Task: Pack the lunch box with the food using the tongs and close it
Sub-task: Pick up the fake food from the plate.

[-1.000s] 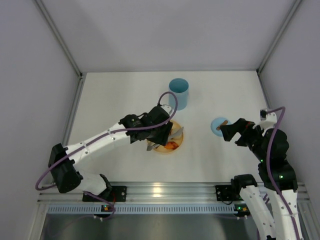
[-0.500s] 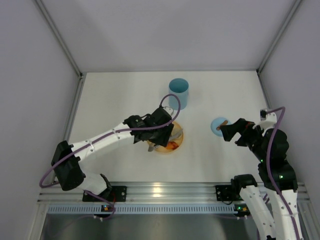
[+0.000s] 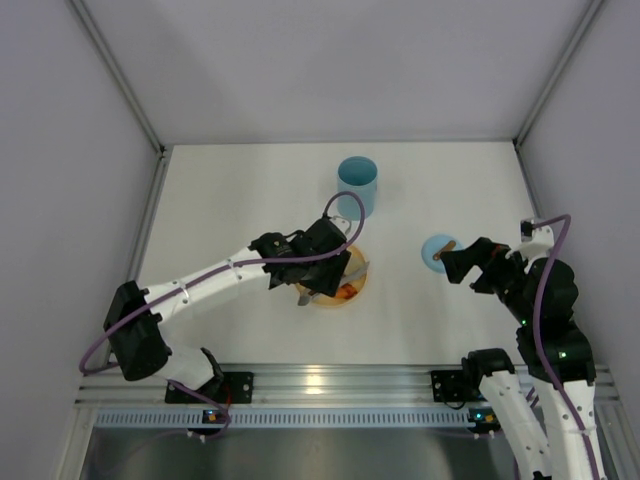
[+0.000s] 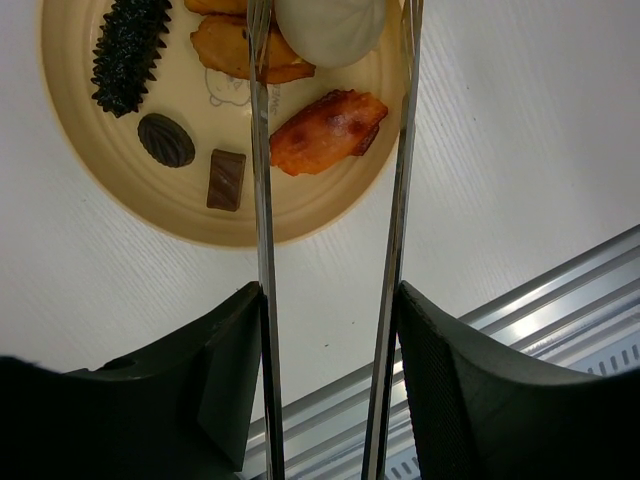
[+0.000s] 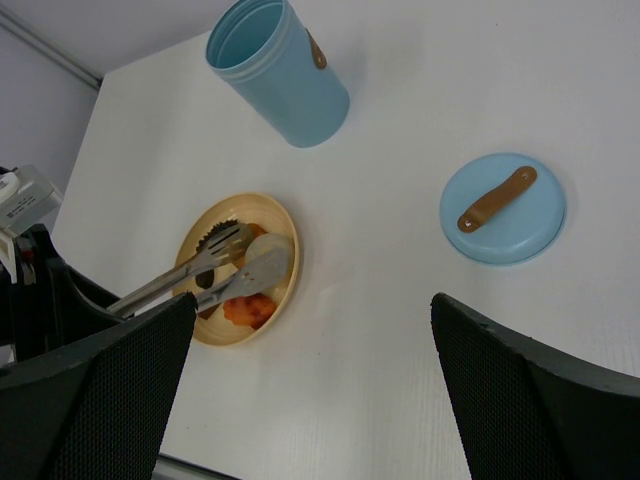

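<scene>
Near the middle of the tabletop, my left gripper has its jaws clamped on slim silver metal tongs. The tong arms straddle a white bun and an orange-red piece on the round yellow plate. Toward the far edge stands the tall light-blue plastic lunch box, uncovered. Near the right edge, my right gripper hangs with jaws wide apart by the flat light-blue lid.

Lunch box is light blue; lid light blue, brown tab; plate yellow-orange; tongs silver; food dark brown, white, orange-red, tan.
</scene>
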Controlling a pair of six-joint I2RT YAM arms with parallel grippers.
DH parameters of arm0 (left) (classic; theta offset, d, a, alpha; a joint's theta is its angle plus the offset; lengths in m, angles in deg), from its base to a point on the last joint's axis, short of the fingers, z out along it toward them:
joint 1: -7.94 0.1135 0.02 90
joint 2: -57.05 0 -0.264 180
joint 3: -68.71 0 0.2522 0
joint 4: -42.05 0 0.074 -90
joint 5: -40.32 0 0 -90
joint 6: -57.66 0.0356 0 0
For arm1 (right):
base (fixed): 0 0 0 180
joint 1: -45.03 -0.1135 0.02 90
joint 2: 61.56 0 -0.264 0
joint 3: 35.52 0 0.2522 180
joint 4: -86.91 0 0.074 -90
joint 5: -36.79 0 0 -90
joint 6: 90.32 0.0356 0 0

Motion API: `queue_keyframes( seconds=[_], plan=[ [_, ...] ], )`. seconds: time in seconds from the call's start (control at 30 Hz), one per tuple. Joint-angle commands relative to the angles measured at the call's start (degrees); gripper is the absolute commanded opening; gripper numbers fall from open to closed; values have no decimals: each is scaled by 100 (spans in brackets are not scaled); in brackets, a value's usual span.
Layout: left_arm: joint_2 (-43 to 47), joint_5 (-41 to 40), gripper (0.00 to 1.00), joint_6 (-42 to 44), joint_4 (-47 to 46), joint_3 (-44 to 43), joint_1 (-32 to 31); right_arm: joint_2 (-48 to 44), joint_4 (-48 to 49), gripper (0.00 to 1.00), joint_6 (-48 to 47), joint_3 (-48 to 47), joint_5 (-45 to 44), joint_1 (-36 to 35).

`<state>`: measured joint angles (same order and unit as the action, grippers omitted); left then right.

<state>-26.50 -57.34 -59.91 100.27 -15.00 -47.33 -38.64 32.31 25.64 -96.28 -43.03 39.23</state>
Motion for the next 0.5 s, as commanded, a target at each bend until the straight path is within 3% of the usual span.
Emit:
queue_keyframes(
  seconds=[0.0, 0.47],
  plan=[
    [23, 45, 58, -3, -228, 26, -28, -42, -135, 99, -29, -125, -51, 88],
    [-39, -262, 34, -11, -9, -158, -37, -33, -126, 100, -47, -142, -77, 79]
  ],
)
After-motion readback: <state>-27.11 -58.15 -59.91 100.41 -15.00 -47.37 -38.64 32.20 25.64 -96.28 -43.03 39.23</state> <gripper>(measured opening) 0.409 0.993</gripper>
